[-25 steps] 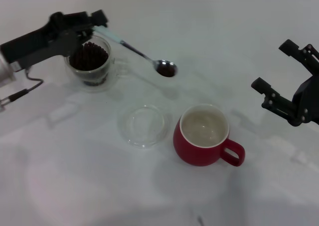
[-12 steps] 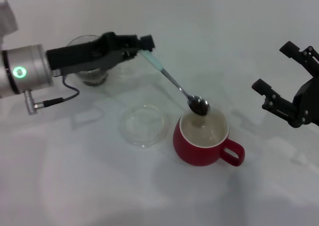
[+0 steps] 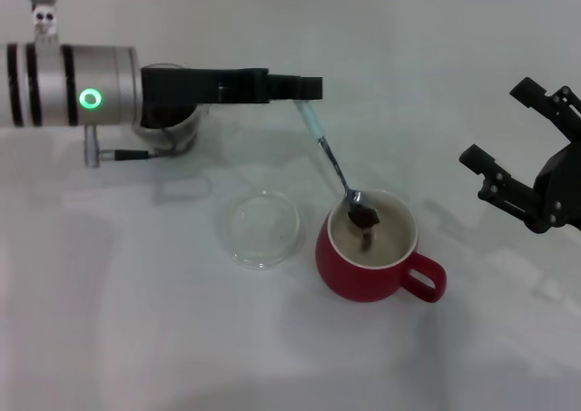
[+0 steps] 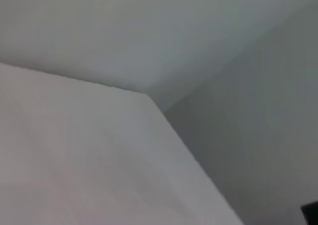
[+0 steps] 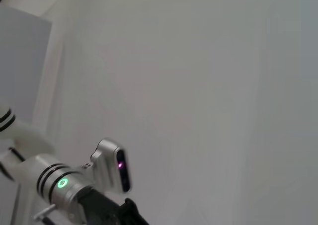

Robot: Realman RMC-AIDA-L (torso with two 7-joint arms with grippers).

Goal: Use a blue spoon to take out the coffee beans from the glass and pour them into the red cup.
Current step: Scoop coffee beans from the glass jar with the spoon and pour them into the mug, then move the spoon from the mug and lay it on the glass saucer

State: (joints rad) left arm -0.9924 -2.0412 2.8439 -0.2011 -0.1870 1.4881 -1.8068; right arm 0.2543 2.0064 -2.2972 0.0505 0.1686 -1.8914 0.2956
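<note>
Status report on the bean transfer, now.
Left gripper shut on blue spoon, bowl tipped over red cup, coffee beans dropping in. Right gripper open, parked at right. Clear dish beside cup, not obstructing.

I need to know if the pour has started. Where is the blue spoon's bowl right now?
In the head view, the blue spoon, held by the left hand, has its bowl tipped over the red cup, slightly left of the opening's centre.

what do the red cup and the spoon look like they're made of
The red cup looks like glazed ceramic: thick rounded wall, glossy red outside with soft highlights, cream inside. The blue spoon, held by the left gripper, seems to have a metal neck and bowl, thin and shiny, with a pale blue handle, possibly plastic or enamel.
</note>
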